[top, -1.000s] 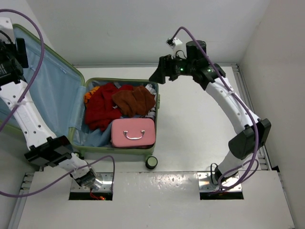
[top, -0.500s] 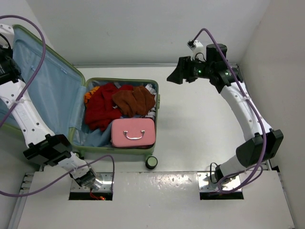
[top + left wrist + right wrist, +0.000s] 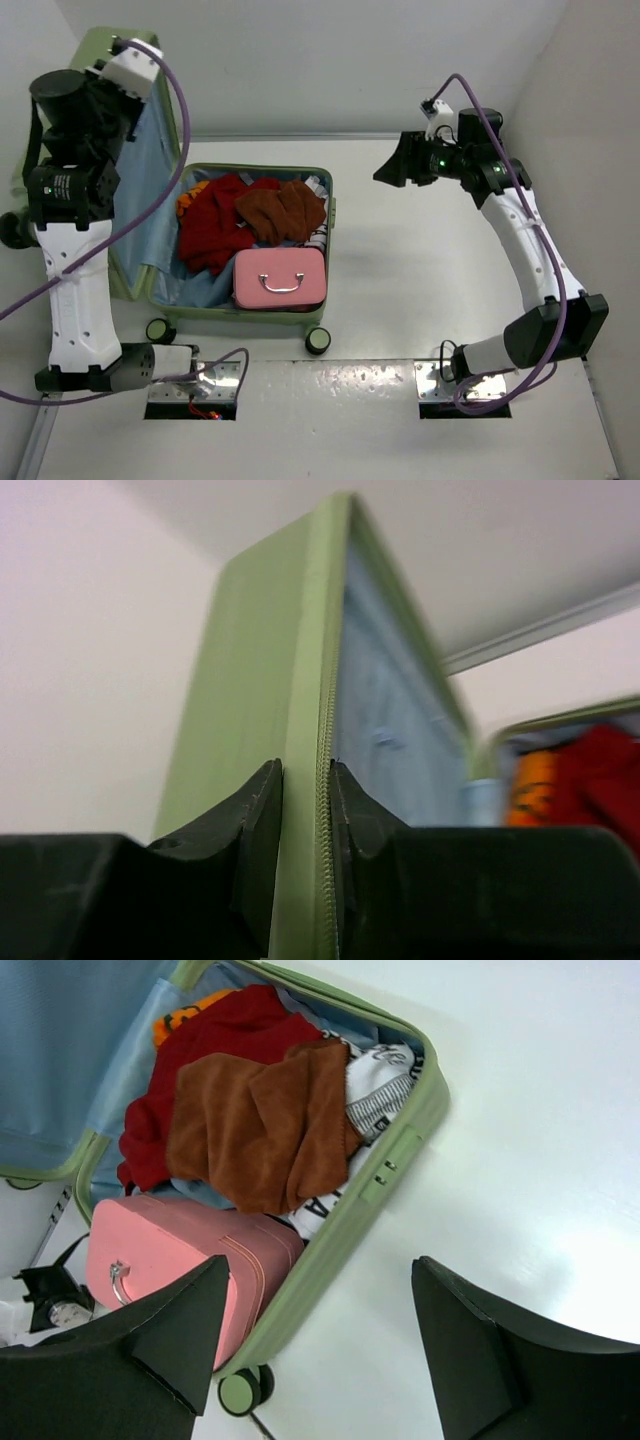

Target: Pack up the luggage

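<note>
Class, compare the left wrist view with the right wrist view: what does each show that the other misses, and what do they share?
Left wrist only: the left gripper pinching the raised lid's zipper edge of the pale-green hard-shell suitcase. Right wrist only: the open right gripper, the pink boxy case, the brown towel and a wheel. Both: the suitcase, its light blue lining and the red garment.
</note>
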Robot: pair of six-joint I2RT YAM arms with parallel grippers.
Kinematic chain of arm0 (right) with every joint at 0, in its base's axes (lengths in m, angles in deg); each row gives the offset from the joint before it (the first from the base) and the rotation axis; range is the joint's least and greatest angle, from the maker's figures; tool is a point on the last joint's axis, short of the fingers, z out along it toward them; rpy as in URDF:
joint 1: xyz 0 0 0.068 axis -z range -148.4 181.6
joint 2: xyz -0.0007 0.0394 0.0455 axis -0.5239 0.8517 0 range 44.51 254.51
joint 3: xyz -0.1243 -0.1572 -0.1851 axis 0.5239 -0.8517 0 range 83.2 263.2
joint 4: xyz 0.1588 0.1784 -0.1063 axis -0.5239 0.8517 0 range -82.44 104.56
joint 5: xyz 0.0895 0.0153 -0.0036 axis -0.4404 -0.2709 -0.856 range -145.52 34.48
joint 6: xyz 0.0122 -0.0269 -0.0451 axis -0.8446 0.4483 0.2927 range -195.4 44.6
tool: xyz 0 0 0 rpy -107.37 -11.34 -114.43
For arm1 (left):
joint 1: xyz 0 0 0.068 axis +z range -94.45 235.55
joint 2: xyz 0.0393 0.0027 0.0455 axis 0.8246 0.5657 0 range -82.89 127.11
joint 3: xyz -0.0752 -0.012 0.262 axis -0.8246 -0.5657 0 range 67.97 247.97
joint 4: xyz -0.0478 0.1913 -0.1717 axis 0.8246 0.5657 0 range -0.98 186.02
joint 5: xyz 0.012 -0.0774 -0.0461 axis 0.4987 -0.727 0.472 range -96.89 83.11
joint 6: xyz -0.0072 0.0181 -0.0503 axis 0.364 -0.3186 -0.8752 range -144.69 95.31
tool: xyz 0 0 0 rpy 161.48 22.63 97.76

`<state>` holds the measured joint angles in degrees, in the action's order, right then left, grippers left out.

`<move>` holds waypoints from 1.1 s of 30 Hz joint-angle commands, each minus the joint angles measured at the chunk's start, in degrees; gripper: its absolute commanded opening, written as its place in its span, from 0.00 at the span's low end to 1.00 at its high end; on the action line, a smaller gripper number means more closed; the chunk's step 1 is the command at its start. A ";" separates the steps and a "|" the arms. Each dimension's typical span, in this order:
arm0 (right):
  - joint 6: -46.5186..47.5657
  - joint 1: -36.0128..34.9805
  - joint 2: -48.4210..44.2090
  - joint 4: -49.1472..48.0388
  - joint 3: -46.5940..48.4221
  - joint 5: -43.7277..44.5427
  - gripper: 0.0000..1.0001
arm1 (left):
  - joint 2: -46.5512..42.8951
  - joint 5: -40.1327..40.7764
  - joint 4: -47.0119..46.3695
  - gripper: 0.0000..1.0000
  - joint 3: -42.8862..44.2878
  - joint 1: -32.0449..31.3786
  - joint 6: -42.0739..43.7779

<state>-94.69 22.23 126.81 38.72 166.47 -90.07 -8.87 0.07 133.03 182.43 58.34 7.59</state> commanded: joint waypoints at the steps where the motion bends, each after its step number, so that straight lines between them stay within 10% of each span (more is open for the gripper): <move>1: -0.31 1.28 -2.94 0.22 -1.43 -0.61 0.73 | -0.72 -14.32 -3.93 0.34 1.02 -7.34 -10.35; 12: -0.66 2.86 -4.87 0.92 -6.00 0.44 0.73 | 6.92 -53.89 -21.23 0.58 8.73 -18.78 -44.20; 15: -0.14 2.77 -4.96 1.71 -7.58 2.29 0.75 | 6.59 -45.84 -23.26 0.67 15.07 -18.78 -44.84; 26: 4.41 -1.53 -6.98 7.24 -16.38 0.18 0.70 | -5.19 27.94 -15.20 0.71 10.89 -15.71 -31.84; 33: 11.01 -8.20 -4.88 11.29 -16.38 4.05 0.69 | -14.86 35.06 -2.88 0.73 -14.14 -14.13 -32.36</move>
<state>-88.48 16.31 122.07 47.99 149.61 -87.20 -25.02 28.79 120.44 177.03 42.82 -26.16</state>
